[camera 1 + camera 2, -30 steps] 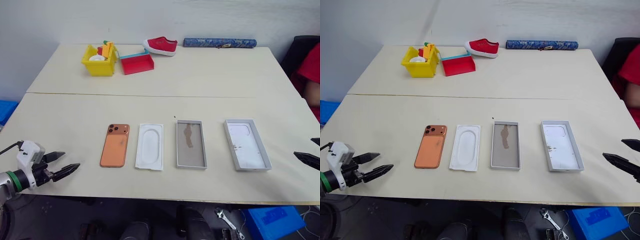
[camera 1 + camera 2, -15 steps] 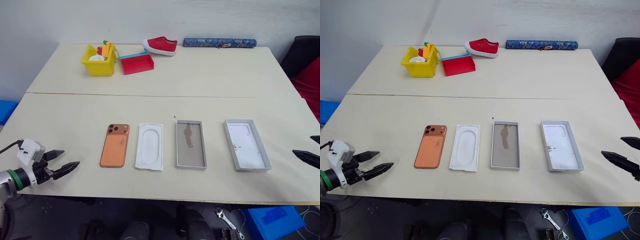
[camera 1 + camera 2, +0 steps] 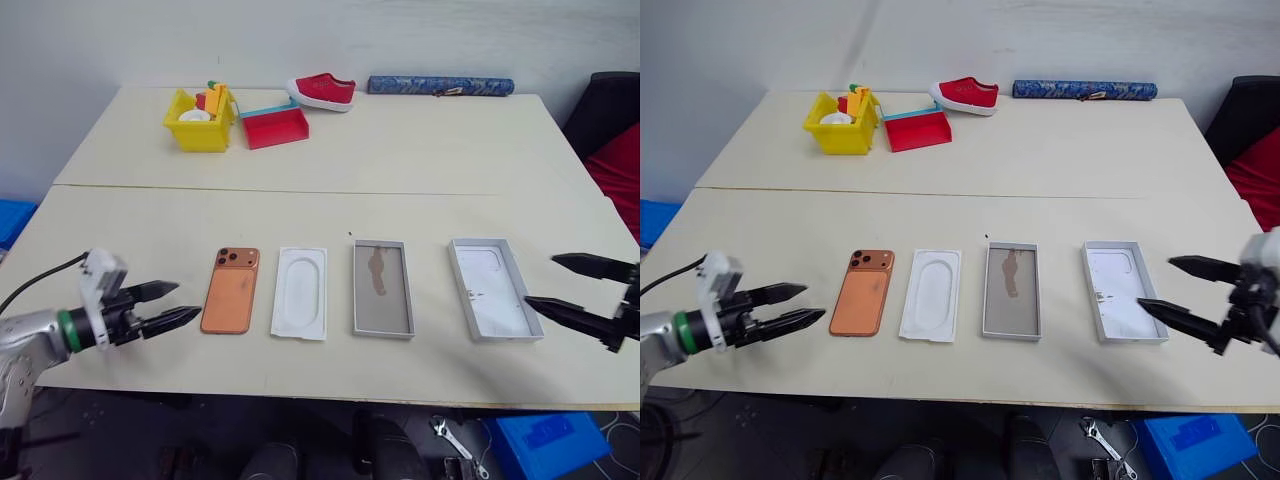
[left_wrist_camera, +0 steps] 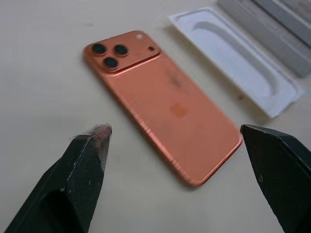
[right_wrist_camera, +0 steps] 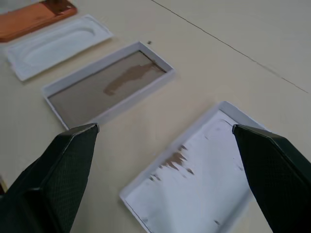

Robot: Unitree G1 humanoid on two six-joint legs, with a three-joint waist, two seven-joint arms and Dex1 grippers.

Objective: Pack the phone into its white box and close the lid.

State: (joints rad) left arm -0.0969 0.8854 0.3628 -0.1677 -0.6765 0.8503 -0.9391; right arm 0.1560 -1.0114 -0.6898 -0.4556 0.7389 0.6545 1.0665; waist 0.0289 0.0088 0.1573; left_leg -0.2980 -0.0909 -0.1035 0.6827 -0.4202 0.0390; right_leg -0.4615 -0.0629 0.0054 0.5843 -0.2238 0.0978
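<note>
Four items lie in a row on the bench (image 3: pixel 400 150), across the middle of the head view. Leftmost is the phone (image 3: pixel 230 290): flat, orange-copper, back up, three lenses in a darker bump at its far corner. Next, a white moulded insert (image 3: pixel 299 292) with an oval recess. Then the white box (image 3: pixel 382 289), thin white walls, grey-brown floor bearing a darker stain. Rightmost, the lid (image 3: pixel 494 288), all white inside with a faint phone outline and brown scuffs.

The left claw (image 3: pixel 168 306), lower left of frame, sits just left of the phone, jaws wide apart, holding nothing. The right claw (image 3: pixel 568 288), at the right edge, sits just right of the lid, jaws equally wide, empty, touching nothing.
</note>
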